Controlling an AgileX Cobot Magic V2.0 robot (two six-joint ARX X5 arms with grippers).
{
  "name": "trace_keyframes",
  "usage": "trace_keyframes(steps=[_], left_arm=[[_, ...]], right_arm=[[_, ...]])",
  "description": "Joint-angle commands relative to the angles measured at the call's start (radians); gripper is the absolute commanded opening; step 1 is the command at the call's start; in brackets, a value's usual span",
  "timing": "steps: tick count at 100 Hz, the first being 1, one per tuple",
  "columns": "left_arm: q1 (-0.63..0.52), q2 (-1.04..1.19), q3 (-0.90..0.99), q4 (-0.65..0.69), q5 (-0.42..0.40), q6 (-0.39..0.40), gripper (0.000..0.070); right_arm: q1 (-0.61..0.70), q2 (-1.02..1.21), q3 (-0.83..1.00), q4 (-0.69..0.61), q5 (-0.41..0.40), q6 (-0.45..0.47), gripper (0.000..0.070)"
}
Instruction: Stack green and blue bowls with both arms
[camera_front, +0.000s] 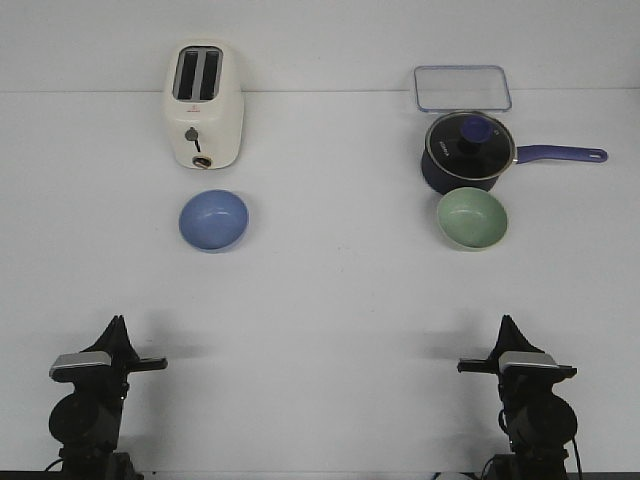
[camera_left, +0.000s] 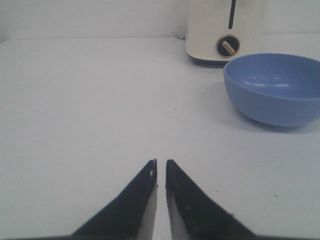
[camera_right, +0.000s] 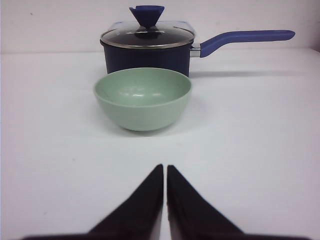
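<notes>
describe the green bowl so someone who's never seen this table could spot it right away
Look at the far right of the white table, where a dark navy saucepan with a glass lid and long handle sits. Directly in front of it stands the green bowl, upright and empty. It is pale sage; its twin by the toaster is blue.

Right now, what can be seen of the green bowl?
The green bowl is small, round, pale sage and glossy, possibly plastic or ceramic. It is empty and stands upright on the white table, on the robot's right side, directly in front of the navy saucepan; whether they touch is unclear. Nothing grips it.
</notes>
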Motion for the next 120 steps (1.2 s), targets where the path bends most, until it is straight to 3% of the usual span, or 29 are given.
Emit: trace_keyframes(steps=[1, 79, 101, 120], left_arm=[[0.002, -0.001, -0.02, 0.01, 0.002, 0.006, 0.0015], [0.002, -0.001, -0.02, 0.01, 0.002, 0.006, 0.0015], [0.002, -0.001, -0.02, 0.01, 0.002, 0.006, 0.0015], [0.002, -0.001, -0.02, 0.01, 0.002, 0.006, 0.0015]], right_arm=[[0.001, 0.0, -0.002, 0.013, 0.0, 0.012, 0.0015], [0.001, 0.0, -0.002, 0.013, 0.0, 0.013, 0.0015], [0.001, 0.0, -0.002, -0.005, -0.034, 0.159, 0.0015], [0.001, 0.0, 0.026, -0.002, -0.069, 0.349, 0.0014]])
